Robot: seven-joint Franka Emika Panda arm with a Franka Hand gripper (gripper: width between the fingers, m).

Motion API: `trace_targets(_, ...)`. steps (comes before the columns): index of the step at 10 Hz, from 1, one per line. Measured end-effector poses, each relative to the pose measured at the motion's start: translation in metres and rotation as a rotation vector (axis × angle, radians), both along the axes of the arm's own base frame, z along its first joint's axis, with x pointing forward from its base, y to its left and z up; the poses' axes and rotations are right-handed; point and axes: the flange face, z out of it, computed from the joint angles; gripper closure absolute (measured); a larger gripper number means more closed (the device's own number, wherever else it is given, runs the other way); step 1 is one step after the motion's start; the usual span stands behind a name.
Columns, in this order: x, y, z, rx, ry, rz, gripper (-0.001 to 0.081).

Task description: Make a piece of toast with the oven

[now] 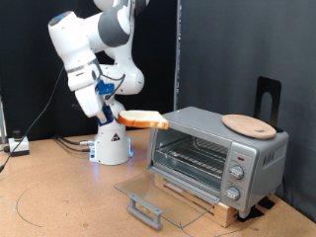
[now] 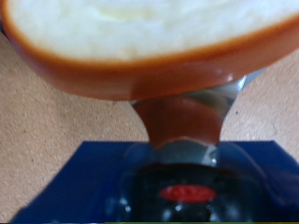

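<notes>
The piece of toast (image 1: 144, 119), pale on its face with a golden-brown crust, hangs flat in the air to the exterior view's left of the oven (image 1: 215, 150). My gripper (image 1: 119, 116) is shut on the black handle of a spatula that carries the slice. In the wrist view the toast (image 2: 140, 37) fills the upper part of the picture, with the spatula's shiny metal neck and black handle under it. The oven's glass door (image 1: 163, 196) lies folded down flat. Its wire rack (image 1: 193, 158) inside is bare.
A round wooden board (image 1: 247, 124) lies on the oven's roof. The oven stands on a wooden slatted base (image 1: 202, 197). The arm's blue-lit pedestal (image 1: 110, 146) is behind the toast, and cables (image 1: 18, 146) lie at the exterior view's left edge.
</notes>
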Motion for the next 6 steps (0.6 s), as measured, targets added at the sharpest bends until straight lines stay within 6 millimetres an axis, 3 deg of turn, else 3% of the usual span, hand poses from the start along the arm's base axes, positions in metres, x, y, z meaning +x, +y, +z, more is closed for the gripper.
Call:
trace_targets(3, 0.006, -0.002, -0.038, -0.031, 0.034, 0.002, 0.0411)
trace_targets(6, 0.017, 0.020, -0.066, -0.080, 0.048, 0.063, 0.0411)
